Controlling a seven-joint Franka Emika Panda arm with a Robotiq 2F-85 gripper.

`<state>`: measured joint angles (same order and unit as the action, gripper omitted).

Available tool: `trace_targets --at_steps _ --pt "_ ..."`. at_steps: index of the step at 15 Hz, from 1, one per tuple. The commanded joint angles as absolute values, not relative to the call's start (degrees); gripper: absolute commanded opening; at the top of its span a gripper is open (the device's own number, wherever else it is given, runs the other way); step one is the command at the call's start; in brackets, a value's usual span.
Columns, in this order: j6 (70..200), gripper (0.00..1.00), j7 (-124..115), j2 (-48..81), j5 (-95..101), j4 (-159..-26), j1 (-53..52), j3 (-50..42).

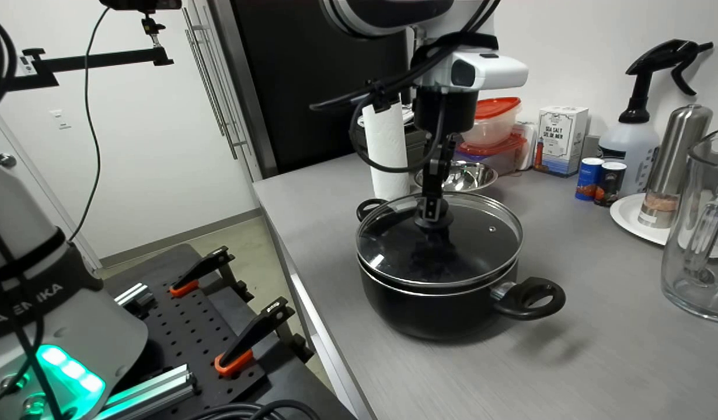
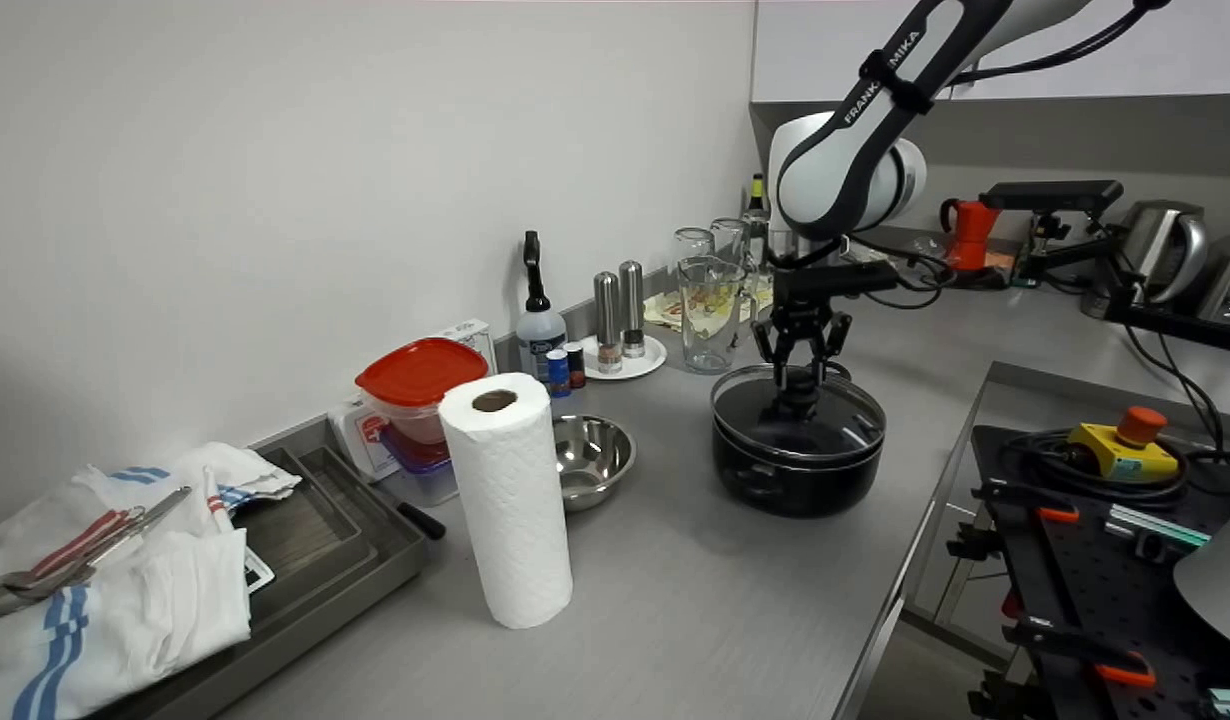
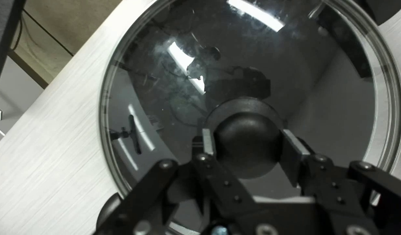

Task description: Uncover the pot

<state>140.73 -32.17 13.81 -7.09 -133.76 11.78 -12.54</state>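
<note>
The pot is wide and black with two side loop handles, and it stands on the counter; it also shows in an exterior view. A round glass lid with a steel rim lies over its mouth, roughly level; a thin dark band shows between lid rim and pot rim, and I cannot tell if they touch. My gripper points straight down at the lid's centre. In the wrist view its two fingers stand against both sides of the lid's black knob, shut on it. The pot's inside shows only as dark glass.
A steel bowl and a paper towel roll stand beside the pot. A glass jug, grinders on a white plate and a spray bottle stand along the wall side. The counter edge runs near the pot.
</note>
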Motion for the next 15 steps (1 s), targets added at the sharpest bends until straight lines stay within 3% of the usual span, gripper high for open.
trace_targets --at_steps 1,15 --pt "140.1 0.25 -30.1 7.6 -6.6 -136.9 10.9 -13.7" --pt "140.8 0.25 -32.4 3.1 2.8 -140.3 7.3 -11.9"
